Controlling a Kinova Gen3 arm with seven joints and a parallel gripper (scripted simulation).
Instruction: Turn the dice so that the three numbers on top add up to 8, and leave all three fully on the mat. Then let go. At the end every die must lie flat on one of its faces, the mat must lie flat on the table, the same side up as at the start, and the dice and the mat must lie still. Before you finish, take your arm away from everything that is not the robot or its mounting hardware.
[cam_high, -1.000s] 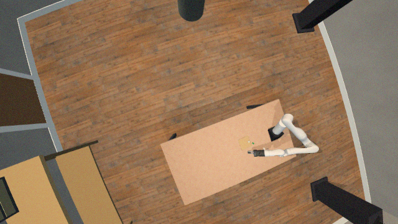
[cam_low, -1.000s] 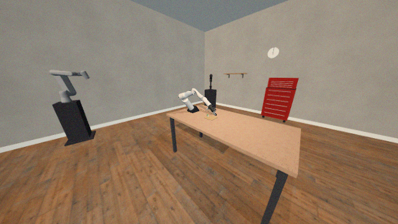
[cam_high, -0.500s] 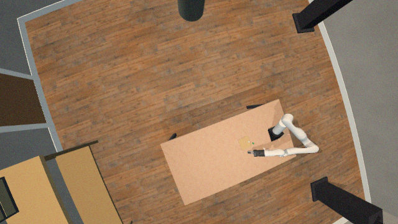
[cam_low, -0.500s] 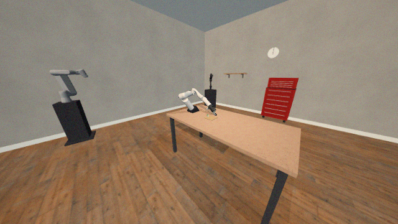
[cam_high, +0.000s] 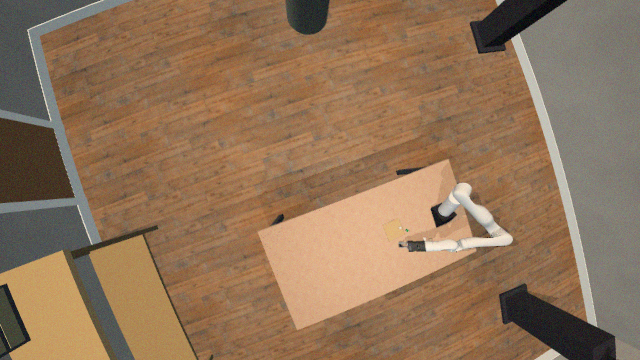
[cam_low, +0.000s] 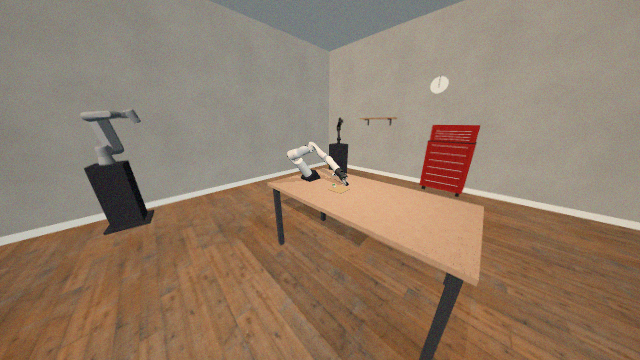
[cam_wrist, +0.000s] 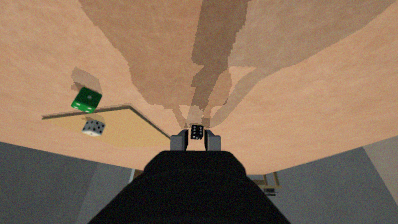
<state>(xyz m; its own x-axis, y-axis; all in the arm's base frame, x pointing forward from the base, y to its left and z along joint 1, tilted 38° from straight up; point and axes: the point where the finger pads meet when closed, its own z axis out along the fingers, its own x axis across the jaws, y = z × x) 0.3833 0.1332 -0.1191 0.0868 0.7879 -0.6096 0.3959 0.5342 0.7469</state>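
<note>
Showing white pips (cam_wrist: 194, 132): cubic black die (cam_wrist: 197, 132)

So, comparing my exterior views from the last second: the grey arm (cam_low: 111, 131) on the black stand by the wall has raised its outer end a touch, and that end sits slightly further back toward its base now. The little dark arm (cam_low: 339, 131) back near the corner looks to have changed pose too, its top leaning a bit more, though it's tiny. Any shift of my own claw (cam_high: 400, 244) (cam_low: 346, 183) (cam_wrist: 196, 140) is too small to tell, folks.
</note>
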